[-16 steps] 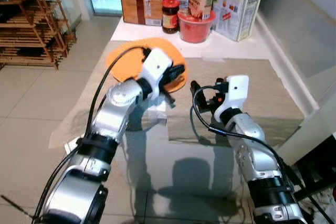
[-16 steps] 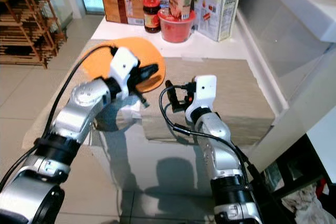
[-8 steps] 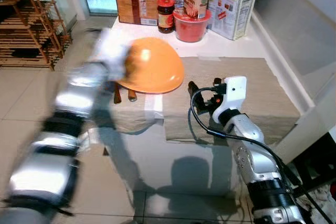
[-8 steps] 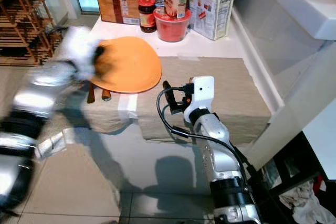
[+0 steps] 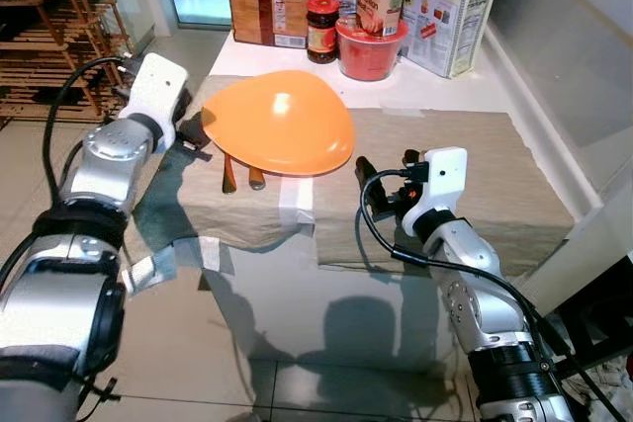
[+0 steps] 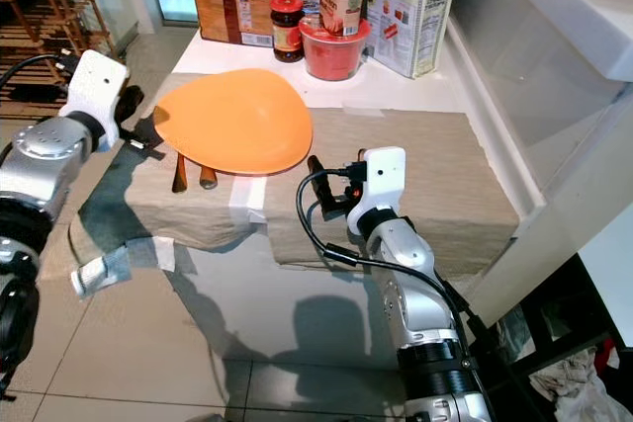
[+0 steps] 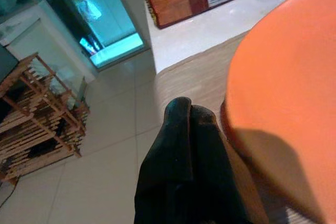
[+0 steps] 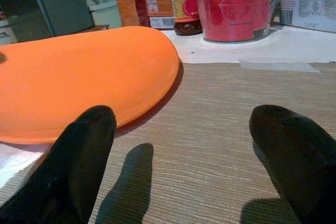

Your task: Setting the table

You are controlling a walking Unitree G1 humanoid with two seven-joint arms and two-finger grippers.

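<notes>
An orange plate lies on a beige cloth mat that covers the table. Two wooden utensil handles stick out from under the plate's near edge. My left gripper is at the plate's left rim; in the left wrist view its fingers are pressed together, shut, with nothing between them, and the plate is right beside them. My right gripper hovers low over the mat just right of the plate. It is open, its two fingers spread wide, and it holds nothing.
At the far end of the table stand a red bowl, a dark jar, a brown box, a tin and a white carton. A wooden rack stands on the floor at left. A white counter runs along the right.
My left arm has swung from over the plate out to the plate's left rim, so the whole plate now shows. The right arm has stayed in place.
</notes>
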